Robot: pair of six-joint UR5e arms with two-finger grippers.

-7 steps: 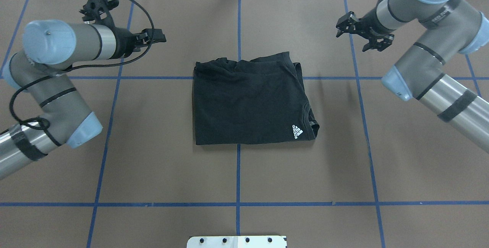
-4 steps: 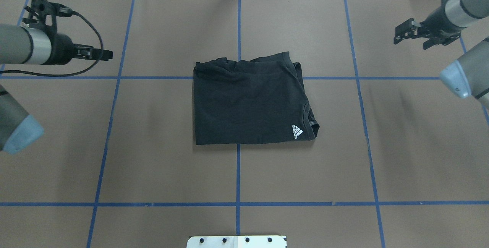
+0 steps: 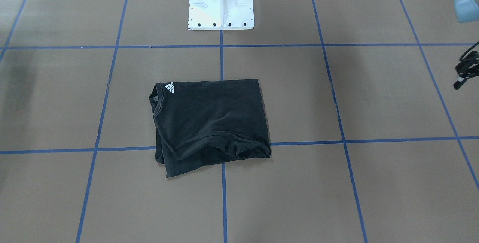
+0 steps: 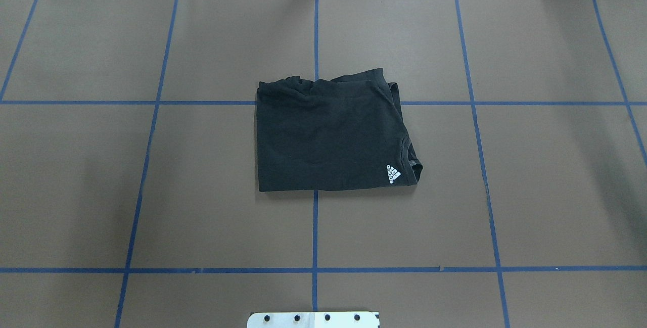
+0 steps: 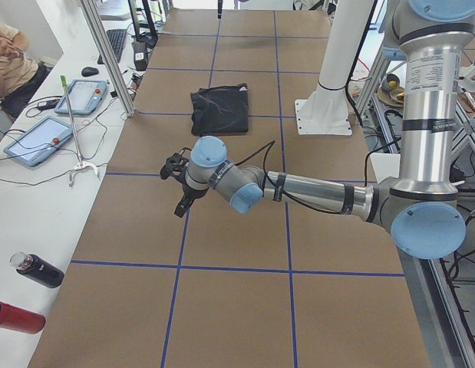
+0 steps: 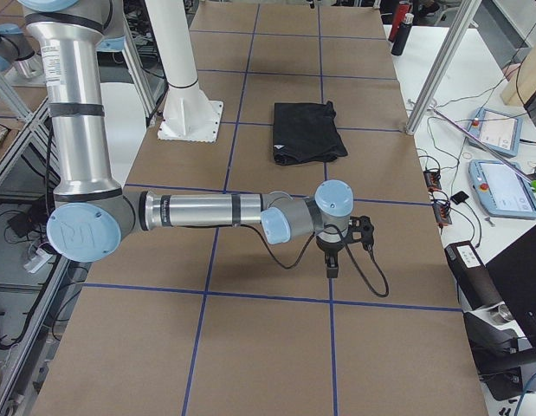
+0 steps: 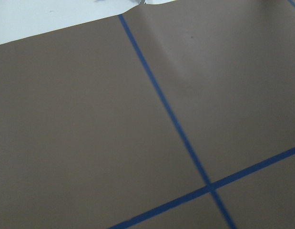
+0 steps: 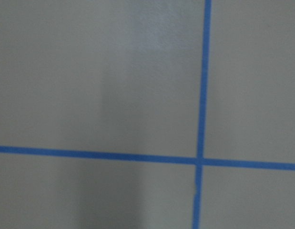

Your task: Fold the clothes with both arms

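The T-shirt [image 4: 328, 136] lies folded into a compact rectangle at the middle of the surface [image 4: 151, 191], well clear of every edge, its logo [image 4: 394, 174] facing up. The folding looks essentially done; at most the rumpled hem [image 3: 232, 147] on the side away from the robot could be smoothed. The overhead view shows no arm. The side views find the left fingers [image 5: 180, 207] and right fingers [image 6: 330, 265] near the surface's opposite ends, carrying no cloth; how wide they stand I cannot tell. The wrist cameras see only bare surface and blue tape lines [image 7: 176, 119].
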